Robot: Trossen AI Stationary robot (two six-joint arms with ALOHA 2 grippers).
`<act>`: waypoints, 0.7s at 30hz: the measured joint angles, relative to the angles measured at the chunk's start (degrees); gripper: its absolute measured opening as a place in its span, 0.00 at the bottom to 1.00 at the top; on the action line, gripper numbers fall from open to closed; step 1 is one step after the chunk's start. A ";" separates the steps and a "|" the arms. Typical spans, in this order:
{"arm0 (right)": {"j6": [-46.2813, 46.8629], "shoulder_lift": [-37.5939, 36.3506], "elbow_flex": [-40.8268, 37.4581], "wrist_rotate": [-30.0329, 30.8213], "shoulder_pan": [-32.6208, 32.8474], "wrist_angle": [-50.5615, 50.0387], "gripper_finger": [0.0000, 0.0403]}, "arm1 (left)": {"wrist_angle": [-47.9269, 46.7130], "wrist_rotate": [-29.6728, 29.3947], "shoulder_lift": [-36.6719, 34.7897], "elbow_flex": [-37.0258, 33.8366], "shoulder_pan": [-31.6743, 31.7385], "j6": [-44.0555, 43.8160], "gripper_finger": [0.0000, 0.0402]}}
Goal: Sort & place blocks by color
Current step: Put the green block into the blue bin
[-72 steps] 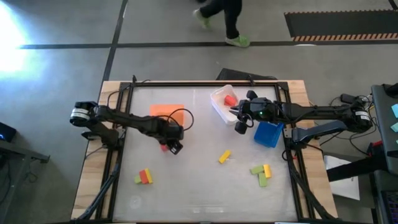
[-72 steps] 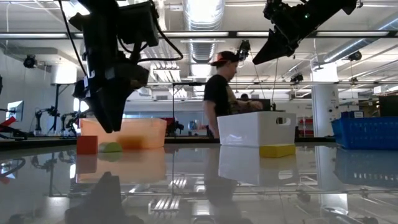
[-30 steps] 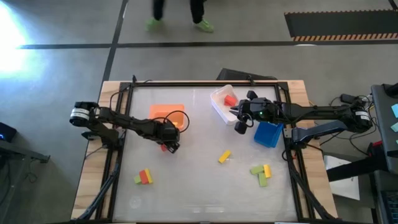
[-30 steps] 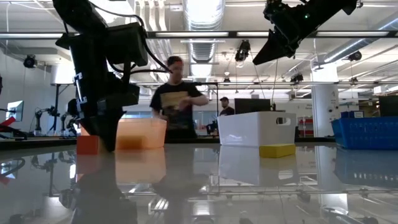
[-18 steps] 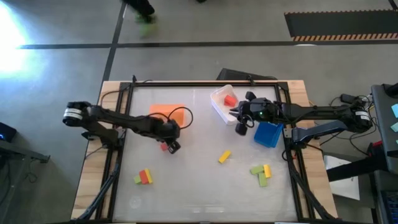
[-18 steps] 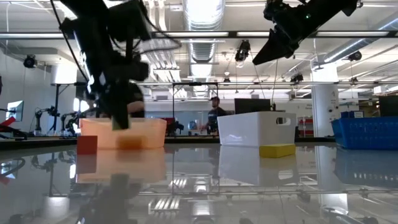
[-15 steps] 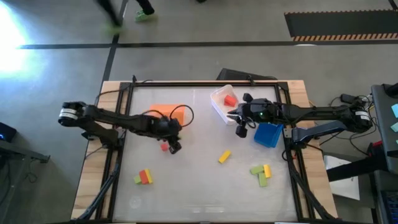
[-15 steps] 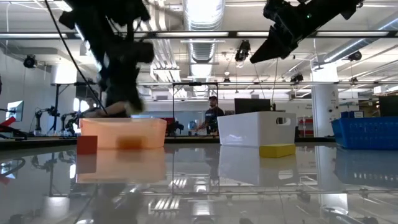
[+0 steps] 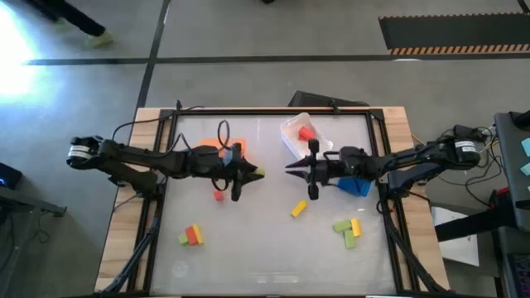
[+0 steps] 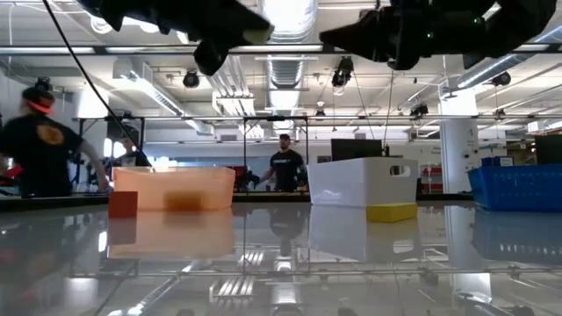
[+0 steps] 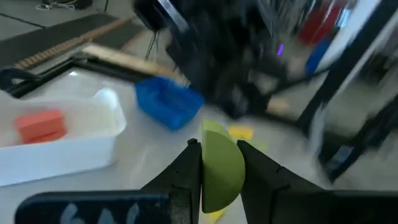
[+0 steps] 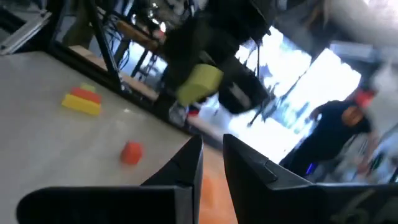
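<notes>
My left gripper (image 9: 249, 172) hovers over the table's middle, level, pointing right, and shut on a light green block (image 11: 220, 165). That block also shows in the high view (image 9: 258, 172) and the low view (image 10: 257, 35). My right gripper (image 9: 289, 169) faces it from the right, a short gap away, holding nothing, its fingers (image 12: 186, 167) a narrow gap apart. A red block (image 9: 219, 195) lies flat on the table. So do a green, red and yellow cluster (image 9: 192, 235), a yellow block (image 9: 299, 209) and three more (image 9: 349, 230). One red block (image 9: 305, 132) lies in the white bin. My left gripper pinches the light green block between its two fingers (image 11: 188, 168), one on each side face. The fingers come level from the table's left. The block's rounded end (image 11: 214, 132) sticks out past the fingertips. It is lifted clear, high above the table.
The orange bin (image 9: 238, 145) sits at the far left, partly under my left arm. The white bin (image 9: 291, 142) is at the far middle. The blue bin (image 9: 358, 185) lies under my right arm. People move in the room beyond the table.
My left gripper went down on the green block beside the red one and took hold of it. It then rose, swung right and turned from pointing down to level. The block is now lifted clear. My right gripper moved left toward the middle and tipped level.
</notes>
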 joint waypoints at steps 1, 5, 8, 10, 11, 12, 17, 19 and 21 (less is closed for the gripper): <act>-2.93 0.62 0.53 0.33 0.32 0.97 0.14 | 2.19 0.16 0.00 0.00 0.36 -3.31 0.14; -8.64 2.38 3.69 4.86 1.05 1.16 0.20 | 7.00 0.10 -0.71 0.01 1.27 -11.54 0.15; -9.98 3.61 5.72 5.83 1.02 1.06 0.29 | 7.91 0.21 -0.76 0.00 1.60 -14.10 0.15; -11.41 4.27 6.76 5.89 1.02 0.96 0.36 | 8.33 0.28 -0.76 -0.04 1.70 -14.84 0.15; -12.39 4.65 7.47 5.87 1.02 0.92 0.40 | 8.66 0.28 -0.75 -0.02 1.80 -14.93 0.15; -12.98 5.04 8.23 5.89 1.02 1.04 0.45 | 8.68 0.28 -0.74 -0.02 1.86 -15.40 0.15; -15.02 6.93 11.11 5.83 1.02 1.11 0.63 | 8.61 0.32 -0.61 -0.02 2.51 -17.74 0.15; -15.13 8.00 12.20 5.81 1.02 1.08 0.69 | 8.63 0.30 -0.61 0.02 2.64 -17.84 0.15; -15.68 9.18 13.12 5.82 1.02 1.07 0.73 | 8.73 0.31 -0.61 0.04 2.75 -17.84 0.15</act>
